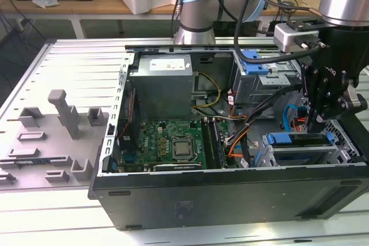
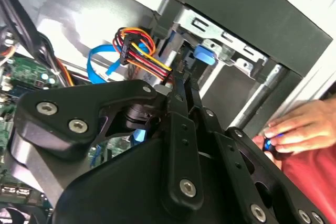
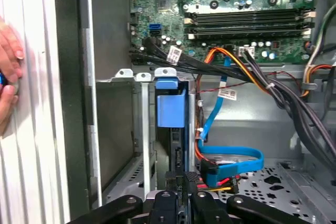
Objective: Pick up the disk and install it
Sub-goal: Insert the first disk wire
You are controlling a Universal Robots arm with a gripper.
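Note:
The disk (image 1: 297,139) sits on edge in the metal drive cage (image 1: 277,154) at the front corner of the open computer case, on the exterior view's right. Its blue plastic frame (image 3: 170,106) shows along the edge facing out of the cage, also seen in the second wrist view as a blue tab (image 2: 205,56). My gripper (image 1: 316,122) hangs just above the far end of that cage. Its fingers (image 2: 182,85) are shut together and thin, pointing at the disk's blue frame. In the first wrist view the gripper (image 3: 181,184) is close over the disk's dark edge.
Loose cables lie beside the cage: a blue data cable (image 3: 231,161) and a red-yellow power plug (image 2: 128,45). The motherboard (image 1: 167,142) and grey power supply box (image 1: 161,82) fill the case's middle. A person's hand (image 2: 294,127) rests outside the case wall. Grey fixtures (image 1: 63,113) stand at the exterior view's left.

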